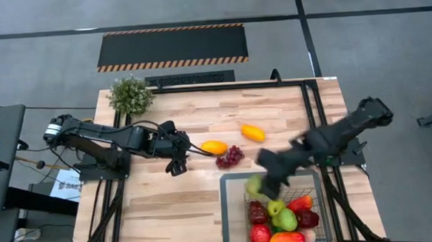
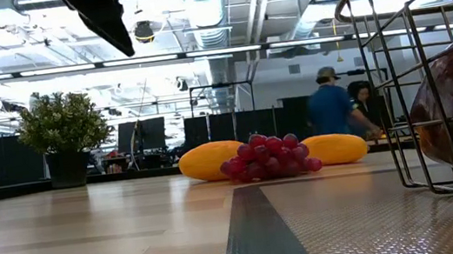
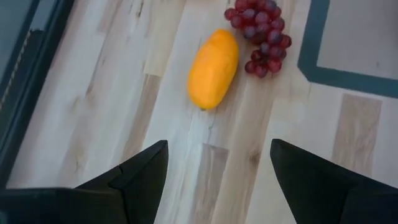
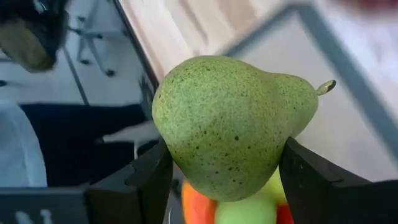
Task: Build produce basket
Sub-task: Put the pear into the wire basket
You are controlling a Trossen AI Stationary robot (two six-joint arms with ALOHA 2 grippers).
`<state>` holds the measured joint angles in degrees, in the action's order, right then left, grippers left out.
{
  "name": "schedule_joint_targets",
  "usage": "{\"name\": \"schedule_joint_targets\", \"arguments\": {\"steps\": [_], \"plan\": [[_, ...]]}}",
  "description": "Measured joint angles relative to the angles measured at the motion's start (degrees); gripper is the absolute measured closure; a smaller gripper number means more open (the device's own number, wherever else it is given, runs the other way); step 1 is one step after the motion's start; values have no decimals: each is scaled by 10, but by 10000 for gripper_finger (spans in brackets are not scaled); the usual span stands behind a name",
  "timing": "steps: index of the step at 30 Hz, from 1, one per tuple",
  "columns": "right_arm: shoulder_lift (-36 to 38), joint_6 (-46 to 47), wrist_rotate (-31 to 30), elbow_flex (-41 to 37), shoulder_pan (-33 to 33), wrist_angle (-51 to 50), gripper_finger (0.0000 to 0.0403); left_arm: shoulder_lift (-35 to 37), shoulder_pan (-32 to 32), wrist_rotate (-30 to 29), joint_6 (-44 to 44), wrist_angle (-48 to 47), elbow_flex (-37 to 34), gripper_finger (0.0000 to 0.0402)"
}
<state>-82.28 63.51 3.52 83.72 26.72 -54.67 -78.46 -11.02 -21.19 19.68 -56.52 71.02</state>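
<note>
The right gripper [image 1: 258,184] hangs over the far rim of the wire basket [image 1: 231,209], its two dark fingers clamped on a speckled green pear [image 4: 227,124] that fills the space between them. Below the pear, the basket already holds a heap of toy produce: a green apple [image 1: 285,220], dark maroon fruits [image 1: 257,211], a red one [image 1: 260,235] and an orange-red piece [image 1: 287,240] at the near edge. Out on the wooden table [image 1: 168,201], an orange-yellow mango [image 1: 214,147] lies just beside a purple grape bunch [image 1: 230,157], with a second mango [image 1: 252,132] a little farther back. The left gripper [image 1: 177,166] hangs high over the boards near the first mango, its fingers spread apart with nothing between them. A bushy potted plant [image 1: 130,94] stands at the far left corner. Across the room, a person in a blue top [image 2: 329,106] stands behind the table.
</note>
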Motion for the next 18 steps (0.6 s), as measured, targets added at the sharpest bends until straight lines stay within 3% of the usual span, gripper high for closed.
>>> {"name": "schedule_joint_targets", "arguments": {"steps": [4,8,13,18], "plan": [[0,106,-16,0,98,-22,152,2,6,-1,0,0,0,130],[-31,147,-67,0,159,17,152,2,13,-1,0,3,0,130],[-82,127,-80,0,165,36,152,2,22,-1,6,17,0,130],[-135,98,-34,0,150,-4,151,1,31,-1,9,24,0,130]]}}
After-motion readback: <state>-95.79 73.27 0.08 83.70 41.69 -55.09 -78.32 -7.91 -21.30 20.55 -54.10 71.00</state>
